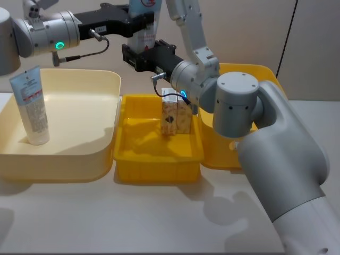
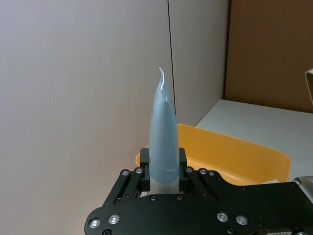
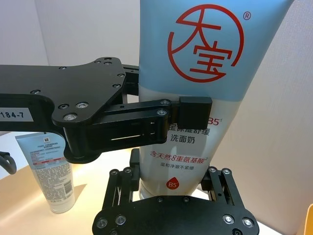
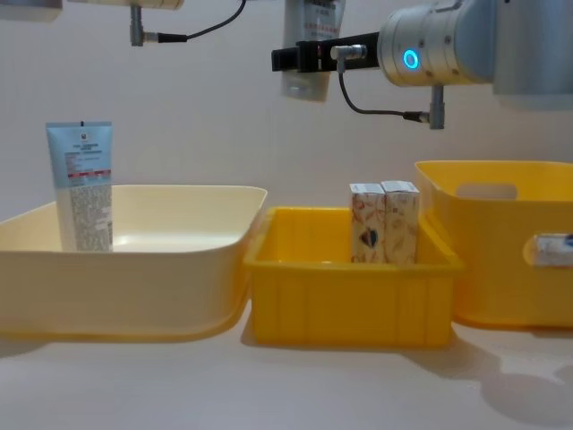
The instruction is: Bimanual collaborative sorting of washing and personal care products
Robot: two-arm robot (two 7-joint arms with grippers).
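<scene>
The left gripper (image 2: pixel 164 169) has its jaws closed tight on a pale blue tube (image 3: pixel 195 73) with a red circle logo, the pads pressing its flattened sides. The tube hangs upright, cap down, at the top centre of the head view, high above the bins. The left arm reaches in level from the upper left of that frame. Just under it, the right gripper (image 3: pixel 172 169) has its jaws set against both sides of the tube's lower body, above the cap, so both grip the one tube. The right arm rises from the lower right, bends and points its wrist leftward. A second tube (image 1: pixel 31 106) stands in the cream bin (image 1: pixel 79 74) at left. Two white cartons (image 1: pixel 175 117) stand side by side in the middle yellow tray (image 1: pixel 156 170).
</scene>
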